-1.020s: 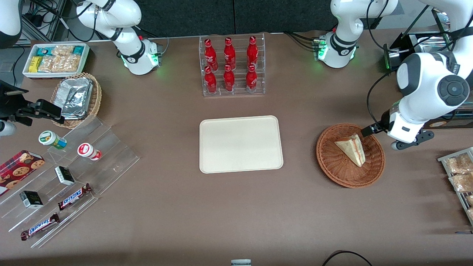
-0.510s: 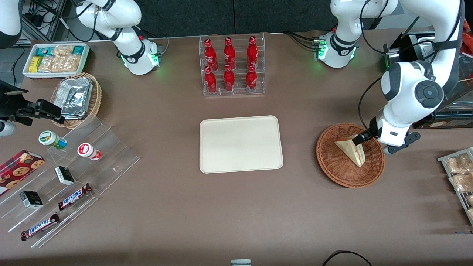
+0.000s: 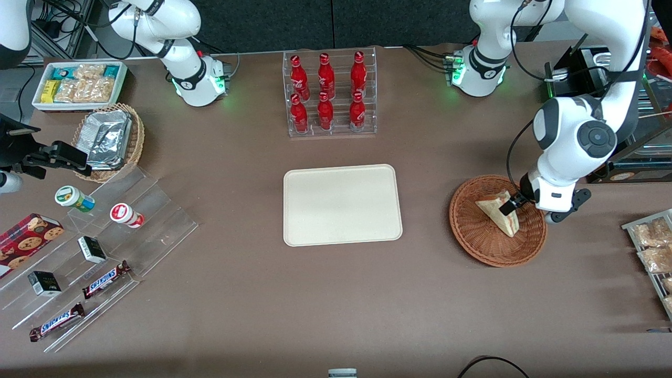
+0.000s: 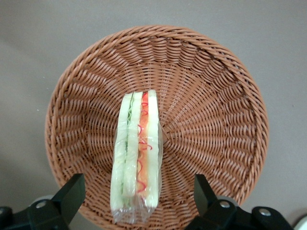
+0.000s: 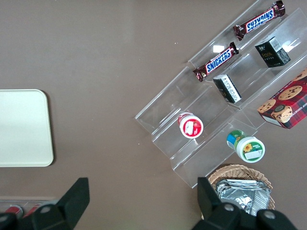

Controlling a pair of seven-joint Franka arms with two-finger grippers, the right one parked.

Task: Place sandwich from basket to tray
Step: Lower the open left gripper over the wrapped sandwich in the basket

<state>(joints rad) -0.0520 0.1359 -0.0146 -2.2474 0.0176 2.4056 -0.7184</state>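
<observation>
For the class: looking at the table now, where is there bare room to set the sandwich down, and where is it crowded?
The tray is bare, with brown table around it. The basket holds only the sandwich, with the open gripper above it. Crowded: the bottle rack and the snack shelf toward the parked arm's end.

A reddish-brown round woven wicker basket [image 4: 225, 120] holds a pale cream triangular sandwich [image 4: 136, 158] striped with green, orange and red filling. The flat rectangular tray [image 3: 342, 205] is plain cream; the table [image 3: 336, 294] is dull brown. The black-fingered gripper [image 4: 139, 203] hangs over the sandwich.
</observation>
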